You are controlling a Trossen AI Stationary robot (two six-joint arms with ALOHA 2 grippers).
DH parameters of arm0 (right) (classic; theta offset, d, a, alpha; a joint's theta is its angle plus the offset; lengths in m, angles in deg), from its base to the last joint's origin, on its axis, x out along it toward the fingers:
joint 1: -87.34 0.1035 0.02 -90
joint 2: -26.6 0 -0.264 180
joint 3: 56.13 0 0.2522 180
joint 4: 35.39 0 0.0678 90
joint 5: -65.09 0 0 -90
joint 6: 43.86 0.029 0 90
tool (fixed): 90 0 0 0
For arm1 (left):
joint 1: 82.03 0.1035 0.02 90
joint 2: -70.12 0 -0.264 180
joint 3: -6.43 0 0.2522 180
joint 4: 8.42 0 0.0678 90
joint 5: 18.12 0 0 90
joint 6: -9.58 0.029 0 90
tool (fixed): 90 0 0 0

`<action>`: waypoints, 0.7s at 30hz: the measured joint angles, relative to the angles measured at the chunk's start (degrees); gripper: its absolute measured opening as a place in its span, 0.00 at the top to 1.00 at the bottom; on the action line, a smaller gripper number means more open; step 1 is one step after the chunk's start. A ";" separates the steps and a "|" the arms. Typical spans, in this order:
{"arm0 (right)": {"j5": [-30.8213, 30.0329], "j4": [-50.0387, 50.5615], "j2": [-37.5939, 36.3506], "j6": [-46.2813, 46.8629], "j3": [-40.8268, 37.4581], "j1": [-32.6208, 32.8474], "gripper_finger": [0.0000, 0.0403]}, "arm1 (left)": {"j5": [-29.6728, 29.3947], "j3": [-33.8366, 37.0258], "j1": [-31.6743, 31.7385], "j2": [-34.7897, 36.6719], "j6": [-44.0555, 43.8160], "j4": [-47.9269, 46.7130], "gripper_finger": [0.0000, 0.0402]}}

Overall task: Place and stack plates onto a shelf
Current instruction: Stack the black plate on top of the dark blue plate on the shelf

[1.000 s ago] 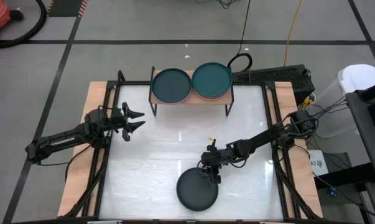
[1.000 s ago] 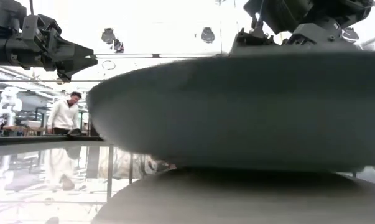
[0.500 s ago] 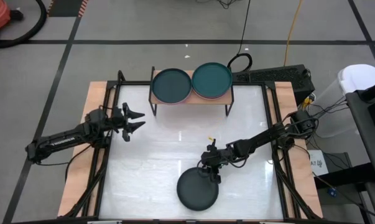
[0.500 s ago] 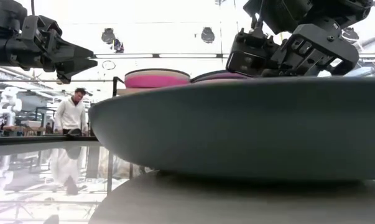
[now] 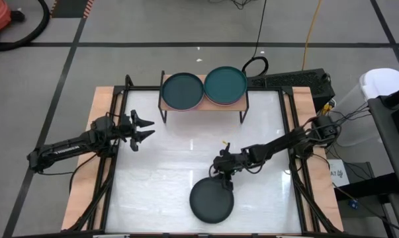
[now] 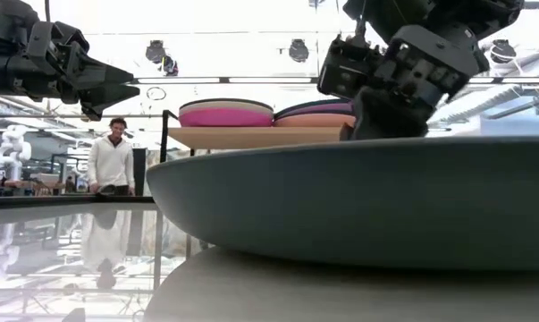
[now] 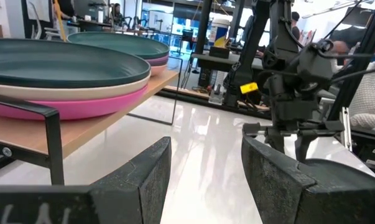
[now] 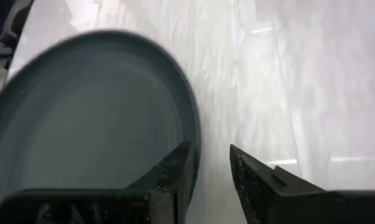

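A dark grey plate (image 5: pixel 211 201) (image 6: pixel 358 197) (image 8: pixel 94 118) lies on its base on the white tabletop near the front edge. My right gripper (image 5: pixel 226 181) (image 8: pixel 208 148) (image 6: pixel 385 116) stands open at the plate's far right rim, one finger over the inside and one outside. The light-wood shelf (image 5: pixel 204 106) (image 6: pixel 251 137) stands at the table's far side. It carries two stacks of plates, a dark teal one (image 5: pixel 182 90) on top at the left and a teal one (image 5: pixel 225 84) at the right. My left gripper (image 5: pixel 148 128) (image 7: pixel 206 149) hovers open at the table's left, holding nothing. My right gripper comes slanting down from the table's far right and stands astride the plate's far right rim (image 8: pixel 197 140). A strip of bare table shows between the rim and the outer finger (image 8: pixel 249 174). Whether the inner finger (image 8: pixel 175 168) touches the plate, I cannot tell.
Black frame rails run along the table's left (image 5: pixel 113 165) and right (image 5: pixel 297 185) sides over wooden boards. A person (image 6: pixel 111 161) stands in the room beyond the table. Cables and a white bin (image 5: pixel 384 86) lie off the table's right.
In the low view the dark grey plate's upper rim has dropped step by step. It now uncovers the shelf's plates and my right gripper's finger behind it. In the high view the plate has stayed in about the same place.
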 joint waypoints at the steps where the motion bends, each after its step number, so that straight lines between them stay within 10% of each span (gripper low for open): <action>1: 0.00 -0.01 -0.31 0.00 0.00 -0.25 0.77 | 0.00 0.00 0.00 0.00 -0.01 -0.04 0.50; 21: 1.34 1.79 -0.20 3.21 0.00 2.03 0.77 | -0.03 -0.02 0.00 0.00 -0.09 -0.26 0.50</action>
